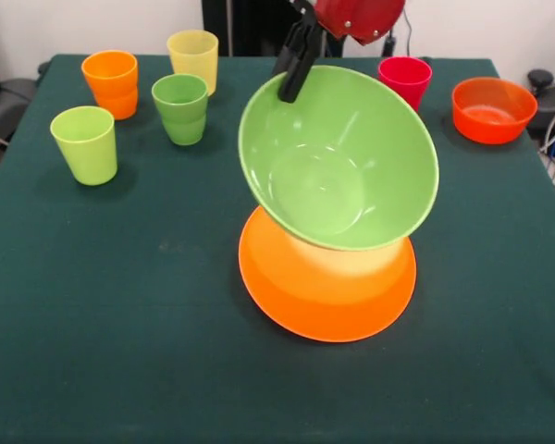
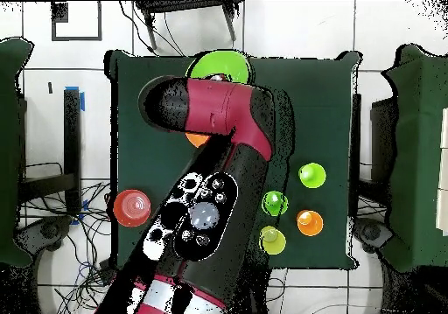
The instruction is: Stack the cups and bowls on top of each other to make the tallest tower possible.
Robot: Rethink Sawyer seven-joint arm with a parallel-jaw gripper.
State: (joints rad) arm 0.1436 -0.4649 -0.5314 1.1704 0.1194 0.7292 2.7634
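Pincer [image 1: 292, 81] clamped on the far rim of the light green bowl [image 1: 342, 157], held steeply tilted, opening toward the camera. Resting directly below on the tabletop [image 1: 120, 324], the orange bowl [image 1: 328, 287], upturned.

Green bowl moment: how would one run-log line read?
claw: shut on light green bowl rim | bowl: tilted over upside-down orange bowl | five cups, red-orange bowl: unstacked

I work in a lab: my table [image 1: 92, 305] wears green cloth, cables [image 2: 83, 232] trail over a tiled floor [image 2: 297, 31].
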